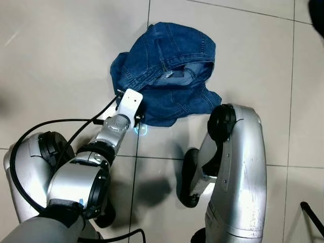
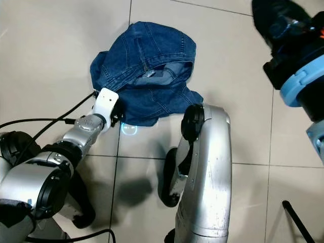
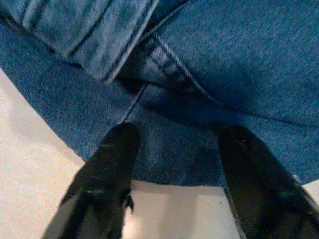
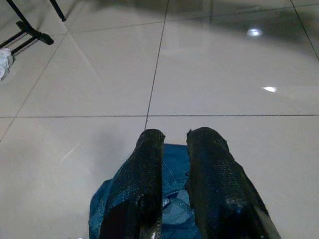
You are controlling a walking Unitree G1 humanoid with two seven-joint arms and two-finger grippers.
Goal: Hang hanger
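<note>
The left tool (image 3: 174, 149), fingers spread and grasping nothing, sits at the near edge of the crumpled denim garment (image 1: 167, 71) on the tiled floor (image 1: 61, 55), cloth lying just beyond it. The right tool (image 4: 182, 164), nearly clenched and empty, hangs nearer. No hanger is discernible.

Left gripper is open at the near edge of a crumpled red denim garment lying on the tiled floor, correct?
Not quite: the denim garment is blue, not red, as the left eye view shows. The rest holds: the left gripper is open at its near edge on the tiled floor.
</note>
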